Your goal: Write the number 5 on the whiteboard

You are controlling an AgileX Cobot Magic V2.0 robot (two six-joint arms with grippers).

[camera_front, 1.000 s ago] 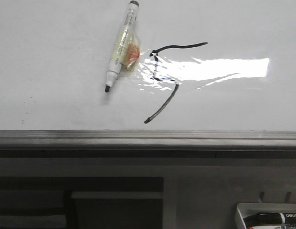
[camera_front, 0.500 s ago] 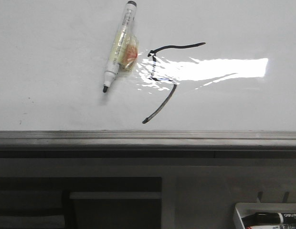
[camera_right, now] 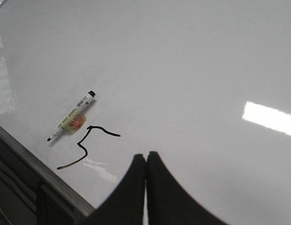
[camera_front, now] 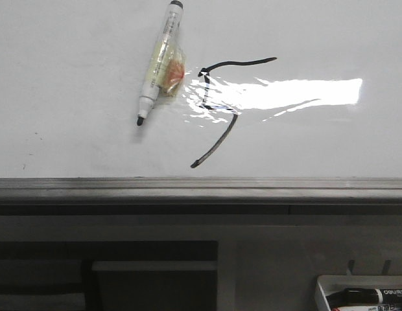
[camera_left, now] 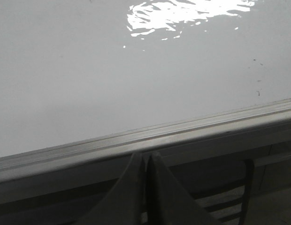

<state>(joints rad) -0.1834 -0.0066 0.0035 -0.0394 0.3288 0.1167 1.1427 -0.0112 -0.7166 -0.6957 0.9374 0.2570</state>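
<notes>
- A large glossy white whiteboard [camera_front: 71,129] lies flat, a bright glare streaking its middle and a grey metal ledge [camera_front: 201,188] running along its near edge.
- A rough black hand-drawn number 5 [camera_front: 217,110] sits near the board's centre, its flat top bar pointing right and its long tail curving down toward the ledge.
- A white-barrelled marker pen [camera_front: 159,61] with a dark tip lies uncapped just left of the numeral, apart from either arm.
- The left gripper [camera_left: 145,161] hovers over the ledge, dark fingers pressed together, empty.
- The right gripper [camera_right: 145,161] hangs above the board, well apart from the numeral, its fingers likewise closed on nothing.
- A small white tray [camera_front: 331,285] holding a black marker sits below the board, at the right.
</notes>
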